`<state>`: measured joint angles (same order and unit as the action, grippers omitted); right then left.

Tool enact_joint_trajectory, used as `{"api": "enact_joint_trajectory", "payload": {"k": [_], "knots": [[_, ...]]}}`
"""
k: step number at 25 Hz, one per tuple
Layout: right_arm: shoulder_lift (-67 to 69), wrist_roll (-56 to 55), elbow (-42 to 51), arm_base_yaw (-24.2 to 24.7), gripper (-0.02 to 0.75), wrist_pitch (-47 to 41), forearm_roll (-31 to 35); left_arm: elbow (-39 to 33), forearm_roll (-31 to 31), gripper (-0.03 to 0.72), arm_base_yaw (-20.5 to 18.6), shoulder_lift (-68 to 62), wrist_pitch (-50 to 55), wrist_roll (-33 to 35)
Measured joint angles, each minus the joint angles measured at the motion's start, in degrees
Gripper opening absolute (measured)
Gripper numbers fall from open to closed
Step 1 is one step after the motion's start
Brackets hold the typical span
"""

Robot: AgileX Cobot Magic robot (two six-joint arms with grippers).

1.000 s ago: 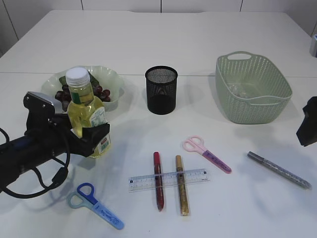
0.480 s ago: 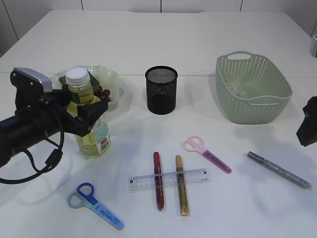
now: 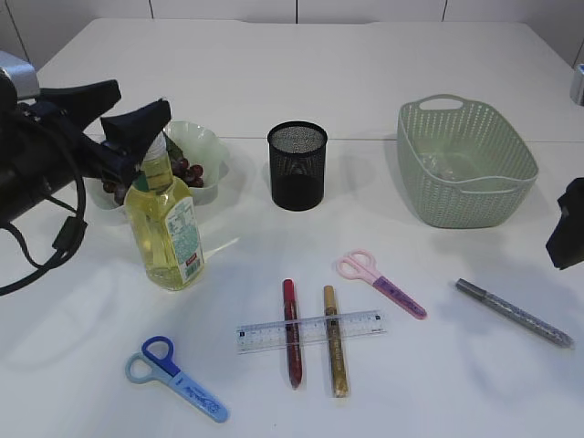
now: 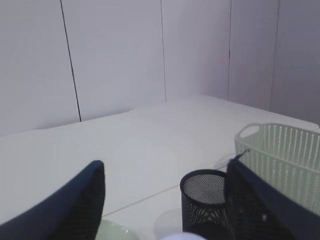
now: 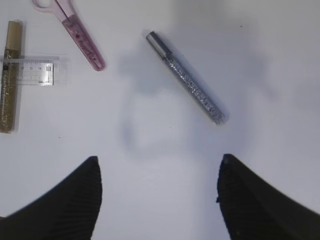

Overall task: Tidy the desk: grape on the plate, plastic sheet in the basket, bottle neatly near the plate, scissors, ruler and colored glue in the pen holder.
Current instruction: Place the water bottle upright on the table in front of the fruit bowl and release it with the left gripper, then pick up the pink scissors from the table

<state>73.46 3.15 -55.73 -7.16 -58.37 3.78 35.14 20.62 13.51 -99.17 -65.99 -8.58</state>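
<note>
As seen from the exterior view, the bottle (image 3: 167, 233) stood upright on the table (image 3: 274, 73), just in front of the plate (image 3: 203, 151) holding the grapes (image 3: 187, 172). The left gripper (image 3: 128, 108) hovered at the bottle's cap with its jaws apart, gripping nothing. The bottle appeared nearly full of yellow liquid, so it was judged fairly heavy, rigid and smooth-walled; a grasp across the labelled body would likely hold better than one at the narrow neck. Ahead lay the ruler (image 3: 310, 331) resting across a red glue stick (image 3: 291, 332) and a gold glue stick (image 3: 335, 339), with the pink scissors (image 3: 379, 283), blue scissors (image 3: 175, 378) and a silver glue stick (image 3: 515, 313) apart from them. The ruler was judged thin and flat, hard to lift except by an edge.

In the left wrist view, the left gripper's fingers (image 4: 75, 205) stood spread and empty, with the pen holder (image 4: 204, 202) and basket (image 4: 280, 155) beyond.

In the right wrist view, the right gripper (image 5: 159, 200) hung open and empty above the silver glue stick, judged light, stiff and liable to roll; mid-barrel seemed the best hold.
</note>
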Motion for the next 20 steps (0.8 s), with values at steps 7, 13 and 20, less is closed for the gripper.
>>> {"api": "enact_joint_trajectory", "payload": {"k": [7,13,20], "knots": [[0.0,0.0,0.0,0.0,0.563,0.0,0.0,-0.22,-0.94,0.413,0.0,6.66,6.82,-1.26],[0.0,0.0,0.0,0.0,0.563,-0.11,0.65,-0.35,-6.63,0.331,0.0,14.3,23.78,-1.4],[0.0,0.0,0.0,0.0,0.563,-0.11,2.83,-0.48,-10.55,0.323,0.0,25.25,56.74,-5.66]]}}
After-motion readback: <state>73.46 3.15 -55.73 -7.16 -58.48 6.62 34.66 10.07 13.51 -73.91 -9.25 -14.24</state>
